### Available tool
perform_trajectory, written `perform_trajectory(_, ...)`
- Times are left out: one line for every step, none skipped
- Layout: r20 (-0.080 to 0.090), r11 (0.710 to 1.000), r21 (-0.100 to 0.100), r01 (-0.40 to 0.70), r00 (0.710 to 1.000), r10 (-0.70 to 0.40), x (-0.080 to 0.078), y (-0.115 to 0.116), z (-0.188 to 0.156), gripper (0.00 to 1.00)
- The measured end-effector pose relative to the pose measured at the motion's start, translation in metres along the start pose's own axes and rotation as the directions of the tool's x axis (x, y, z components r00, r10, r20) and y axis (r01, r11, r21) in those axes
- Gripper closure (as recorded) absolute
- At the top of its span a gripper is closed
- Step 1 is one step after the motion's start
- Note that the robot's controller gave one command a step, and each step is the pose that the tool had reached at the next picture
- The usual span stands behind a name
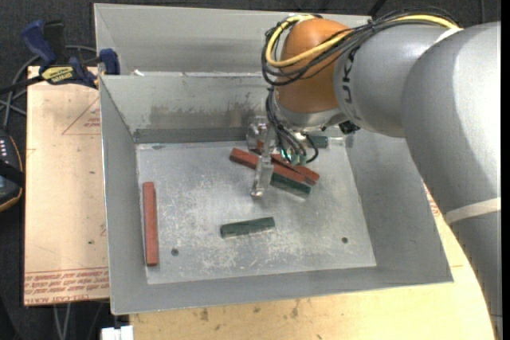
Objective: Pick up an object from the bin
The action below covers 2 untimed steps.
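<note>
My gripper (pixel 259 187) hangs low over the middle of the bin, right over a small cluster of flat bars. A red bar (pixel 244 158) of that cluster lies slanted and passes under the gripper. A second red bar (pixel 301 171) lies to its right, with a dark green bar (pixel 288 185) beneath it. The view does not show any bar held by the gripper.
A dark green bar (pixel 247 228) lies alone toward the front of the bin floor. A long red bar (pixel 149 223) lies lengthwise near the left wall. The arm with its orange cover and cables reaches in from the right over the back of the bin.
</note>
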<state>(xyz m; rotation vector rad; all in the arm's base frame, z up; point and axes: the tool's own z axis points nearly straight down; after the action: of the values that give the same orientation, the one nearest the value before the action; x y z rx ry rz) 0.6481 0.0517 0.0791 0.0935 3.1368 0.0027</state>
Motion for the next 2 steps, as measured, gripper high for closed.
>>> perform_trajectory(0.0,1.0,0.0,0.0,1.0,0.0,0.0,0.0,0.0,0.0)
perform_trajectory(0.0,1.0,0.0,0.0,1.0,0.0,0.0,0.0,0.0,0.0)
